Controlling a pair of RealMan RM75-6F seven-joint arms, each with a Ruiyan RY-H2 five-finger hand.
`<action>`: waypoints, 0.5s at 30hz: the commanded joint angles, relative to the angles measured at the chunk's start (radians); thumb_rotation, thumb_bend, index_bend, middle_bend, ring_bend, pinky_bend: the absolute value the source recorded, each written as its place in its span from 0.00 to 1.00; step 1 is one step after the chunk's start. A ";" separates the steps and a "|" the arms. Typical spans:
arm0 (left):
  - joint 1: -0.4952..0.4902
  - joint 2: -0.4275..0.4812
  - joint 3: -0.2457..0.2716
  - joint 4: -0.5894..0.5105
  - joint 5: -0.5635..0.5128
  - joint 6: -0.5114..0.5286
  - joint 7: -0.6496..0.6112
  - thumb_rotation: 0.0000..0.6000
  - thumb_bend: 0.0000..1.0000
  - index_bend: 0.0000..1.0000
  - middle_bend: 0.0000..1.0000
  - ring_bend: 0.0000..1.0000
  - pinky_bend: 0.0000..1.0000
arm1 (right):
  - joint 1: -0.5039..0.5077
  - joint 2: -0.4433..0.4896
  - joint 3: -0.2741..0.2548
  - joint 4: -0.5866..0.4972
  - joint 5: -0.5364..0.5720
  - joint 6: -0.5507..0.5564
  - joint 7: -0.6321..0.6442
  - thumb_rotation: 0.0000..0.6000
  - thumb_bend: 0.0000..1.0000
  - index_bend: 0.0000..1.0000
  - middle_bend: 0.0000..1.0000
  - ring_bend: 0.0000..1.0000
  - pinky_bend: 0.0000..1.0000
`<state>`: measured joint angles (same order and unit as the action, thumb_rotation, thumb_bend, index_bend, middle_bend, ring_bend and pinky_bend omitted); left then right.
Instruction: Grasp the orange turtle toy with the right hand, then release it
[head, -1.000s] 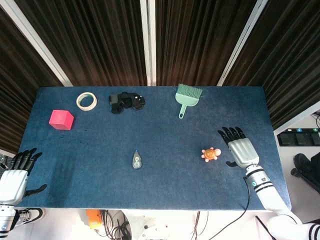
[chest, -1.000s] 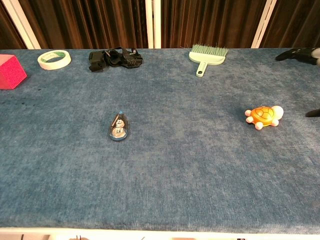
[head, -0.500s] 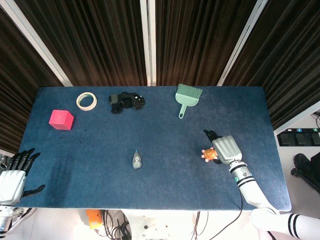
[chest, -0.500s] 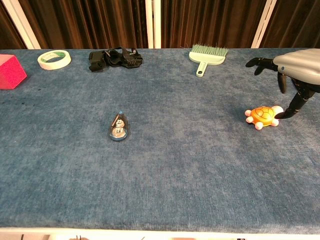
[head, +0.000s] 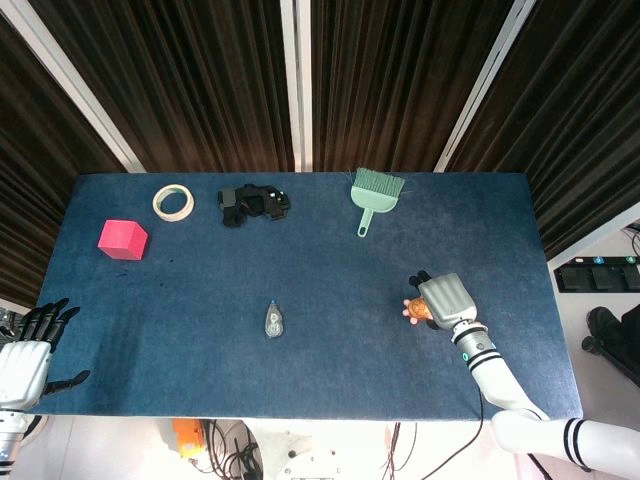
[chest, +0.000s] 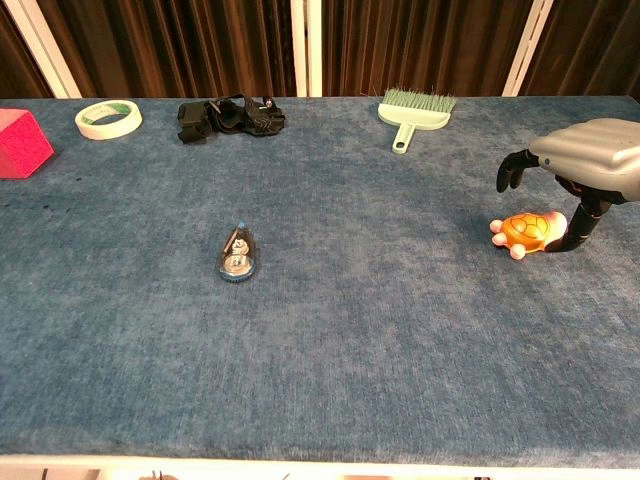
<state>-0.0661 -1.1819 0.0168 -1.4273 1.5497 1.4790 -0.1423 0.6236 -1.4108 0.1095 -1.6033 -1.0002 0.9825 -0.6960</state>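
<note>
The orange turtle toy (chest: 525, 230) lies on the blue table near its right side; the head view shows most of its shell past my right hand. That hand (chest: 590, 158) (head: 445, 300) hovers palm-down just over the turtle. Its fingers curl downward above the turtle's far left side without closing on it, and the thumb reaches down against the turtle's right end. The toy still rests flat on the cloth. My left hand (head: 25, 360) hangs off the table's front left corner with fingers spread and nothing in it.
A small clear tape dispenser (chest: 237, 257) lies mid-table. Along the far edge are a green hand brush (chest: 413, 112), a black strap bundle (chest: 228, 115), a tape roll (chest: 108, 119) and a pink cube (chest: 22, 143).
My right hand has moved left from beside the turtle to directly over it. Its fingers have bent downward and the thumb has come against the toy. The turtle has not moved.
</note>
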 joint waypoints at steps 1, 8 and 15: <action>-0.002 -0.003 0.001 0.004 -0.001 -0.006 -0.002 1.00 0.06 0.13 0.03 0.00 0.07 | 0.001 -0.019 -0.009 0.026 -0.016 0.012 0.011 1.00 0.07 0.32 0.28 0.81 0.97; -0.003 -0.006 -0.002 0.007 0.002 0.000 -0.003 1.00 0.06 0.13 0.03 0.00 0.07 | 0.001 -0.040 -0.021 0.058 -0.061 0.016 0.068 1.00 0.19 0.36 0.31 0.82 0.97; -0.004 -0.005 -0.002 0.004 0.002 -0.002 0.000 1.00 0.06 0.13 0.03 0.00 0.07 | -0.002 -0.056 -0.033 0.080 -0.073 0.018 0.088 1.00 0.21 0.39 0.35 0.83 0.97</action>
<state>-0.0697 -1.1867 0.0152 -1.4230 1.5513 1.4768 -0.1423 0.6234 -1.4631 0.0784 -1.5285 -1.0706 0.9989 -0.6118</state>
